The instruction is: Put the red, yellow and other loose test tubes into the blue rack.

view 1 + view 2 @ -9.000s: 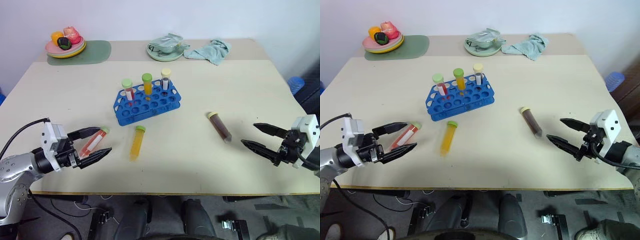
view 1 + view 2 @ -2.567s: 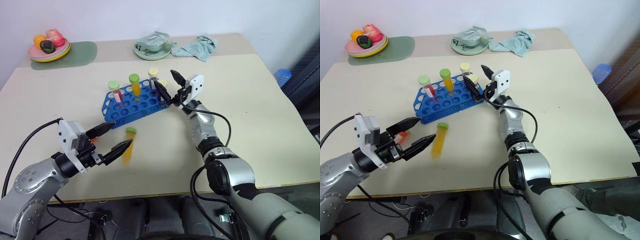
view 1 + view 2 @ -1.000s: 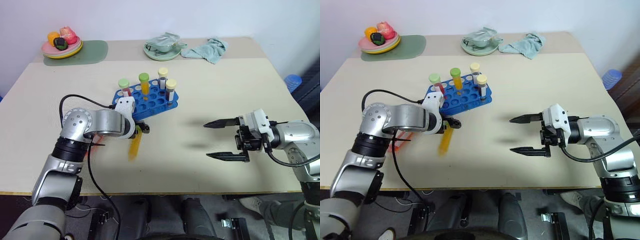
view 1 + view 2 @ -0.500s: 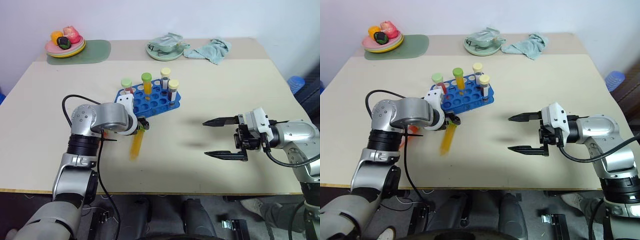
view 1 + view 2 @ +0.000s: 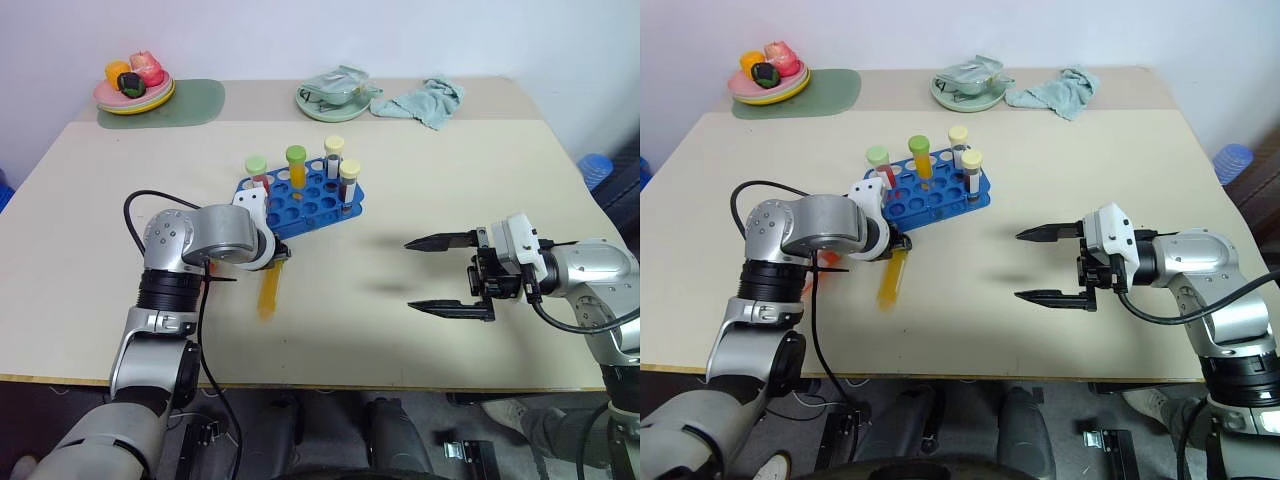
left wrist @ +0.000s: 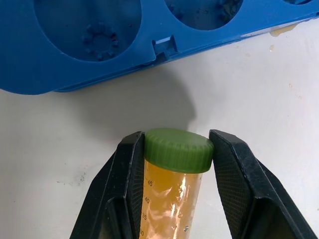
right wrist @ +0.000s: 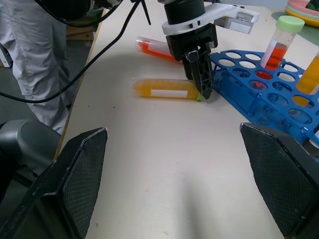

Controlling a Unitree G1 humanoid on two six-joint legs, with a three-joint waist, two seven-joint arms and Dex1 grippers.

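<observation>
Behind the desk (image 5: 480,200) stands a plain pale wall. On the cream desk, near its middle, sits the blue rack (image 5: 300,203). Four tubes stand up in it: one with red liquid, one with orange liquid, and two with dark liquid and pale caps.

Just in front of the rack, toward the desk's near edge, the yellow-orange tube (image 5: 269,291) lies flat on the desk. Its green cap (image 6: 178,150) points at the rack. The left gripper (image 6: 177,164) points down at it, and its two black fingers (image 6: 130,174) are pressed on both sides of the cap, so it is grasping the tube by the cap end.

A red tube (image 7: 154,48) also lies flat on the desk, a bit farther toward the desk's left edge, mostly hidden behind the left arm.

The right gripper (image 5: 447,273) hangs over the right part of the desk with its fingers spread wide apart and nothing between them.

At the far left corner is a plate of toy fruit (image 5: 133,84) on a green mat. Along the far edge are a pale green dish (image 5: 335,97) and a crumpled teal cloth (image 5: 425,101).
</observation>
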